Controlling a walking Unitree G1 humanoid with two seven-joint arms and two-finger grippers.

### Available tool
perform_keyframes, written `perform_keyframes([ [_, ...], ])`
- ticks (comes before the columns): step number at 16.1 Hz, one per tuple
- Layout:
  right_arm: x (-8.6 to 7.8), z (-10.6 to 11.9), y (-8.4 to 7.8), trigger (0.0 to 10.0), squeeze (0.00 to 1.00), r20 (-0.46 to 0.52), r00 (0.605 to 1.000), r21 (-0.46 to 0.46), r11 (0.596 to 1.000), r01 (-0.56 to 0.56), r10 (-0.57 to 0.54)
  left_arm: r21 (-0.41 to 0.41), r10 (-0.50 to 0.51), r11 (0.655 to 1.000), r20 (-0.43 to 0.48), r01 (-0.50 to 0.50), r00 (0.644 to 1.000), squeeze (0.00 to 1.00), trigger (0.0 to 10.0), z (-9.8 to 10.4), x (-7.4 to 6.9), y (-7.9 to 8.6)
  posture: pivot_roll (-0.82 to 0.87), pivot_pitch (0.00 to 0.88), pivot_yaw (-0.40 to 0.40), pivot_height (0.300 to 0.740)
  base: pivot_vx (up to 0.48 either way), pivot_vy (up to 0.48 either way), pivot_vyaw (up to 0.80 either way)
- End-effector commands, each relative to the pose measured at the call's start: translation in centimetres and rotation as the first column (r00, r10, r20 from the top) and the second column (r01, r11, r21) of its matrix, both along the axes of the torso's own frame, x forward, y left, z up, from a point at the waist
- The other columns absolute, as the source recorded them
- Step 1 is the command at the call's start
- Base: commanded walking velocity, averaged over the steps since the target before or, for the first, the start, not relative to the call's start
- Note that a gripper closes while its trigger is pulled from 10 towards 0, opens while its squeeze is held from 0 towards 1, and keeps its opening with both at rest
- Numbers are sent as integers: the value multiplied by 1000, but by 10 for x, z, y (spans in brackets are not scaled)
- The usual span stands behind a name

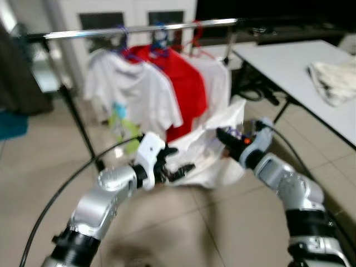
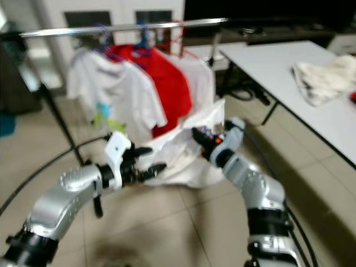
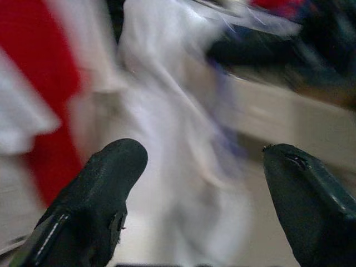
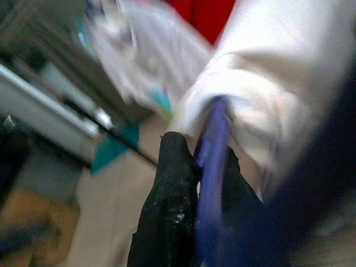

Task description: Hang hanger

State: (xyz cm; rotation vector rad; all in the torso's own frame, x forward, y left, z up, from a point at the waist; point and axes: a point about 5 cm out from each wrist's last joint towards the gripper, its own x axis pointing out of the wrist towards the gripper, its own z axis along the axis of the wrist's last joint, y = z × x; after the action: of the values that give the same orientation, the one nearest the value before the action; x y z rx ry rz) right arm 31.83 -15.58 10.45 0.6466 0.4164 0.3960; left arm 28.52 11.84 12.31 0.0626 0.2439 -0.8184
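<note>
A purple hanger (image 4: 212,156) carries a white shirt (image 1: 214,153). My right gripper (image 1: 223,136) is shut on the hanger near its hook and holds it low, in front of the clothes rack. My left gripper (image 1: 179,170) is open just left of the shirt's lower edge. In the left wrist view its black fingers (image 3: 114,167) stand wide apart with the white cloth beyond them. The rack's silver rail (image 1: 139,29) runs across the top, well above both grippers. The views are blurred.
On the rail hang a white shirt (image 1: 130,89), a red shirt (image 1: 186,83) and another white shirt (image 1: 217,83). The rack's dark leg (image 1: 80,128) slants down at left. A white table (image 1: 289,61) with a crumpled cloth (image 1: 336,80) stands at right.
</note>
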Motion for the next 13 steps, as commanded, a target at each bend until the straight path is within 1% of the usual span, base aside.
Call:
perform_keyframes([
  [1, -1, 0, 0, 10000, 0, 2, 1000, -2, 1000, -9, 9, 2, 42, 999, 43, -42, 998, 0, 10000, 9, 6, 7, -134, 0, -64, 740, 0, 0, 794],
  [7, 2, 2, 2, 10000, 0, 3, 999, -7, 999, -38, 38, 6, 51, 999, 63, -52, 997, 0, 10000, 14, 11, 8, -125, 0, -80, 740, 0, 0, 794],
  [10, 3, 3, -1, 10000, 0, 12, 997, -49, 996, -75, 76, -33, 86, 996, 102, -83, 991, 0, 10000, 20, 11, 11, -126, 0, -92, 740, 0, 0, 794],
  [11, 4, 5, -4, 10000, 0, 25, 996, -73, 994, -81, 83, -33, 110, 994, 104, -107, 988, 0, 10000, 21, 12, 16, -125, 0, -95, 740, 0, 0, 794],
  [12, 5, 8, -9, 10000, 0, 48, 994, -126, 988, -89, 96, -33, 179, 984, 99, -176, 979, 0, 10000, 20, 14, 27, -126, 0, -96, 740, 0, 0, 794],
  [13, 6, 10, -13, 10000, 0, 68, 993, -169, 982, -83, 96, -25, 210, 978, 98, -209, 973, 0, 10000, 19, 15, 33, -124, 0, -98, 740, 0, 0, 794],
])
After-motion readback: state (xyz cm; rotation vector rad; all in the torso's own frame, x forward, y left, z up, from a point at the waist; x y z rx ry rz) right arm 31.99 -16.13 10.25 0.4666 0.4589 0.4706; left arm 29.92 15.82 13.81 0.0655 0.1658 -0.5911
